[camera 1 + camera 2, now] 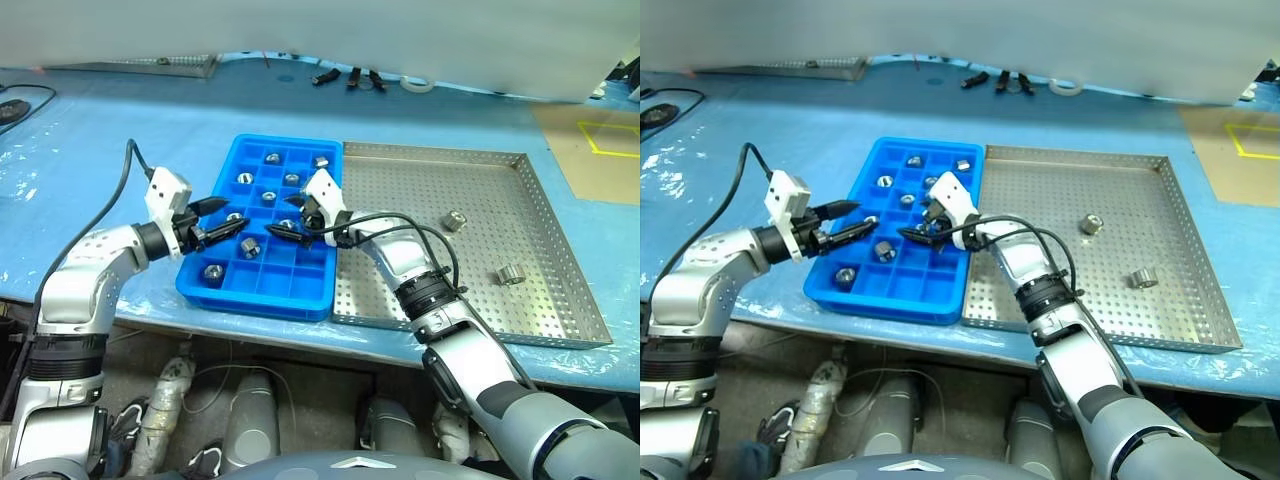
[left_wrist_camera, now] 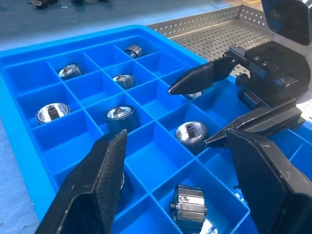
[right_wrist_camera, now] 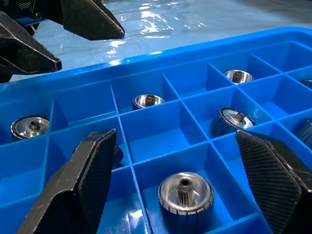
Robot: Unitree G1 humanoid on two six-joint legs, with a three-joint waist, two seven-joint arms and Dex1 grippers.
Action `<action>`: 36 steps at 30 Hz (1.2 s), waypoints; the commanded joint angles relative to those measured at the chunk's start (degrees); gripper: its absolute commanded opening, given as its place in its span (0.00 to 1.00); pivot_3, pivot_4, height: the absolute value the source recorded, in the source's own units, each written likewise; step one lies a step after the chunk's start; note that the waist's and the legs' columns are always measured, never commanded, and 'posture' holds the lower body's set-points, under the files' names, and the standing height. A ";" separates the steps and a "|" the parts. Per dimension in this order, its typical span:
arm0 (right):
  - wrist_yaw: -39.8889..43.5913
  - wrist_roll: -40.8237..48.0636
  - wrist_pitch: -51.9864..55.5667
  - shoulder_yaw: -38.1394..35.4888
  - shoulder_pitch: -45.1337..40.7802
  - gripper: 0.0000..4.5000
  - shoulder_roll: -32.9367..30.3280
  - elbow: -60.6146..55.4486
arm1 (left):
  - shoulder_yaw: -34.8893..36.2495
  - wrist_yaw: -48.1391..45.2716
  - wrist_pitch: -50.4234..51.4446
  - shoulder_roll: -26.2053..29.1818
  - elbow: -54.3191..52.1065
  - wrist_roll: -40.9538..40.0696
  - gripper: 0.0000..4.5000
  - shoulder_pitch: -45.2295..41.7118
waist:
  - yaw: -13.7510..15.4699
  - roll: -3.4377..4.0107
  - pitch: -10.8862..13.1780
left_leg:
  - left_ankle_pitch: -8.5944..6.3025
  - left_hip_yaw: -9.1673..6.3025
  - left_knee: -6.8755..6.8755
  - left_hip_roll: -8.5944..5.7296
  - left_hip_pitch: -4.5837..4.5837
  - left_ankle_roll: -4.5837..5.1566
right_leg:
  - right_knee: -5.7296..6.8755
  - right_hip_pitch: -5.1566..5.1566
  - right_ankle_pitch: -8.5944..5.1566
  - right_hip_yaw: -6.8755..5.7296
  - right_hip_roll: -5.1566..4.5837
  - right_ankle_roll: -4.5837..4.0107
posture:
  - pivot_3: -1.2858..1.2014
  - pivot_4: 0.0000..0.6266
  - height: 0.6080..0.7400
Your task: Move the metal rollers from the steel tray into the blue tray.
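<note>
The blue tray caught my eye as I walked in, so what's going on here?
A two-armed robot is sorting metal rollers from the steel tray into the blue tray. Both grippers are over the blue tray: the right gripper stands open above a roller sitting in a compartment, and the left gripper is open and empty. Two rollers lie in the steel tray.

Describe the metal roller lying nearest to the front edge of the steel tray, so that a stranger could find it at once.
Start at the steel tray, the large perforated grey tray to the right of the blue tray. Two metal rollers lie on its floor, both in its right half. The wanted roller is the one closer to the robot and further right, lying on its side, while the other roller sits further back.
</note>
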 commanded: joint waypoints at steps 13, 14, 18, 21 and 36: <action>-4.60 5.65 14.11 -12.83 10.68 0.88 -14.92 -31.56 | -9.66 -9.58 -10.51 -7.23 19.76 3.65 0.77 -18.96 | -0.85 -0.04 -0.02 | 0.09 0.01 0.03 -0.04 0.02 -0.09 | 0.00 0.08 0.15 0.28 0.04 0.24 | 0.48 0.24 1.00; -5.43 6.14 15.71 -14.11 12.61 0.88 -16.13 -34.34 | -10.35 -10.43 -11.45 -8.19 21.64 4.06 0.77 -20.31 | -1.24 -0.04 -0.02 | 0.09 0.01 0.03 -0.07 0.02 -0.09 | 0.00 0.10 0.15 0.35 0.08 0.25 | 0.47 0.24 1.00; -8.08 7.32 20.22 -18.14 19.44 0.88 -19.79 -42.94 | -11.85 -13.30 -14.65 -11.00 27.92 5.43 0.77 -24.31 | -2.81 -0.06 -0.03 | 0.03 0.05 0.09 -0.08 0.09 0.01 | -0.03 0.09 0.17 0.56 0.15 0.27 | 0.43 0.24 1.00; -10.54 7.64 22.66 -23.11 26.40 0.88 -22.29 -48.12 | -12.84 -15.29 -17.05 -13.47 32.90 6.49 0.77 -27.35 | -4.26 -0.05 -0.03 | 0.02 0.11 0.10 -0.01 0.17 0.03 | -0.04 0.09 0.17 0.71 0.30 0.26 | 0.41 0.24 1.00; -20.51 6.58 19.98 -29.93 39.29 0.88 -21.19 -46.08 | -13.57 -20.83 -23.84 -19.76 45.81 10.42 0.77 -34.54 | -7.86 -0.04 -0.04 | -0.31 0.35 0.51 0.02 0.27 0.59 | -0.07 0.14 0.16 0.84 0.28 0.01 | 0.36 0.24 1.00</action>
